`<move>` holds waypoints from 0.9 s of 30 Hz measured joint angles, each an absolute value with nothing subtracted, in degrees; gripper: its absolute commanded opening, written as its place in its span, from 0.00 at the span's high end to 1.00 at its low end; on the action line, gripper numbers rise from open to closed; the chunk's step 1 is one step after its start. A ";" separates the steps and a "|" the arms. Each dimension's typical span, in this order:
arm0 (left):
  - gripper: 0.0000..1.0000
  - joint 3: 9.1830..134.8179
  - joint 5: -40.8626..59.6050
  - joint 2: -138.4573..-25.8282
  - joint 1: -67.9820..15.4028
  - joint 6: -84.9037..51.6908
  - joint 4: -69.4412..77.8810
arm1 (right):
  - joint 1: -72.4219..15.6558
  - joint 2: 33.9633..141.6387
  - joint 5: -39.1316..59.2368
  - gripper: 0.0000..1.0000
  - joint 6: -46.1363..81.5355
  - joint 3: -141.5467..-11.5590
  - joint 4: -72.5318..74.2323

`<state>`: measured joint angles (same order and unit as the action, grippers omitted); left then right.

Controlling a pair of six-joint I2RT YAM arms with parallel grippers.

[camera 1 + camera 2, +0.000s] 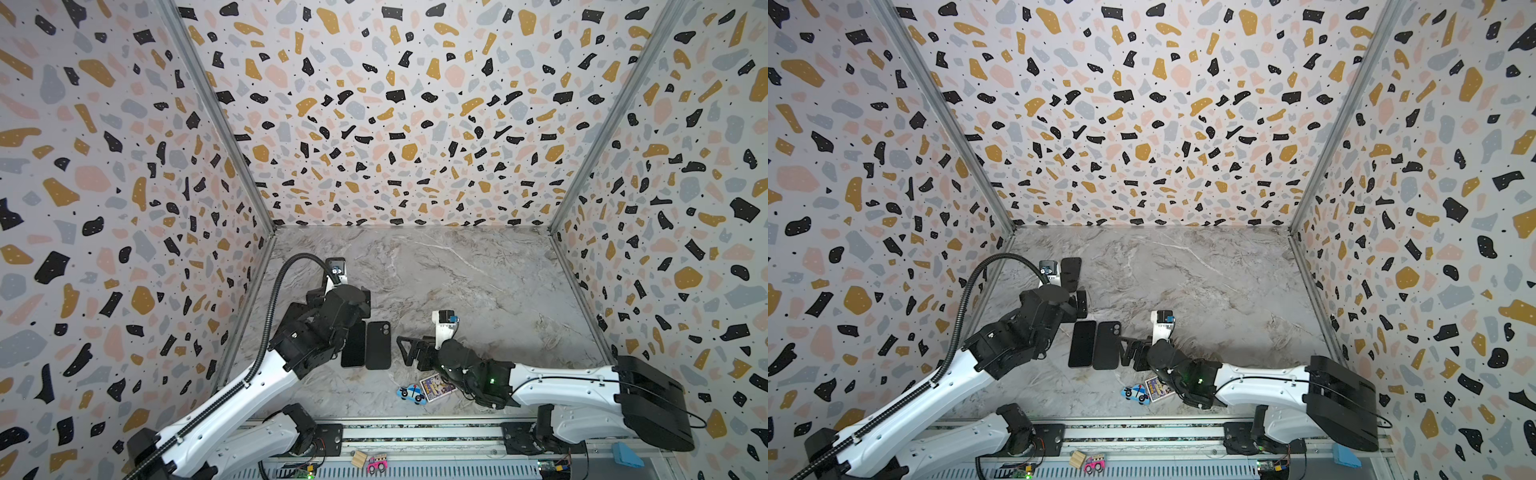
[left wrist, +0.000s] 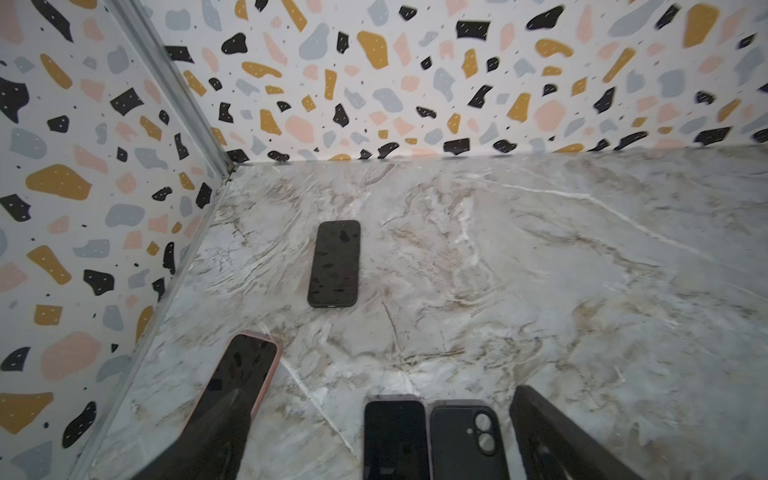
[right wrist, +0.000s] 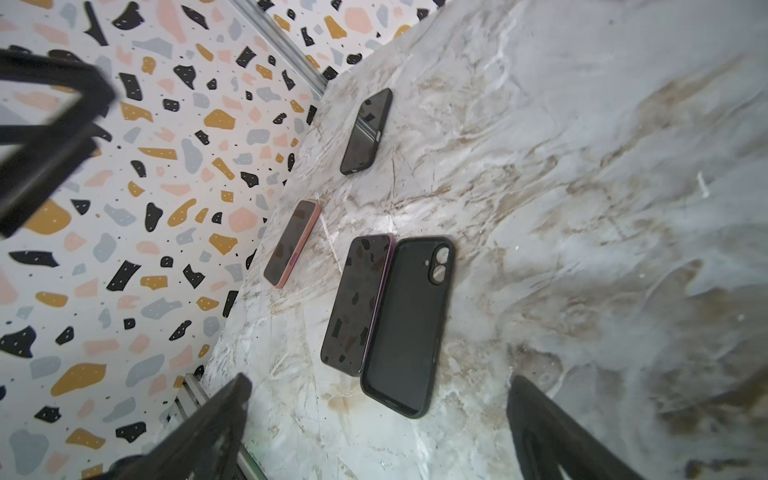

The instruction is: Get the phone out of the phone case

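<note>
Terrazzo-patterned walls (image 1: 395, 104) closed in a marble bench (image 3: 582, 208). The phone (image 3: 357, 303) lay bare and screen-up on it, already out of the phone case (image 3: 409, 324), which lay empty, touching the phone along one long edge.

The pair sat just ahead of the right end effector (image 1: 405, 351), case nearer and phone beyond it, with their long axes crosswise to its reach. Its fingers stood wide apart with nothing between them. The left end effector (image 2: 378, 390) hung over the phone's side of the pair, equally spread and empty, and the long axes ran along its heading.

That pair looked finished. If another was meant, a pink-cased phone (image 3: 291, 243) lay close beside the left end effector and a black-cased phone (image 2: 334, 264) farther ahead of it, so the left arm seemed nearer to both.
</note>
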<state>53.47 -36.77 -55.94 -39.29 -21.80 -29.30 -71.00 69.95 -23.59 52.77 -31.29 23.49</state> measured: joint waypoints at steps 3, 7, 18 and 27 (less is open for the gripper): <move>0.00 53.47 -32.47 -58.24 -34.70 -18.72 -28.60 | -73.03 62.85 -25.06 0.00 44.82 -29.34 22.55; 0.00 54.46 -27.97 -62.22 -30.00 -15.66 -27.75 | -75.42 53.17 -26.76 0.00 36.40 -28.56 19.25; 0.00 63.22 -10.26 -80.60 -15.75 -11.07 -26.22 | -75.99 32.56 -24.05 0.00 23.27 -27.97 6.44; 0.00 74.24 -7.33 -99.22 -9.13 -7.64 -30.39 | -76.09 31.42 -21.10 0.00 21.50 -28.01 -0.14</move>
<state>74.24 -7.33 -99.22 -9.13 -7.64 -30.39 -76.09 31.42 -21.10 21.50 -28.01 -0.14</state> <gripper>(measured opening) 0.997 0.995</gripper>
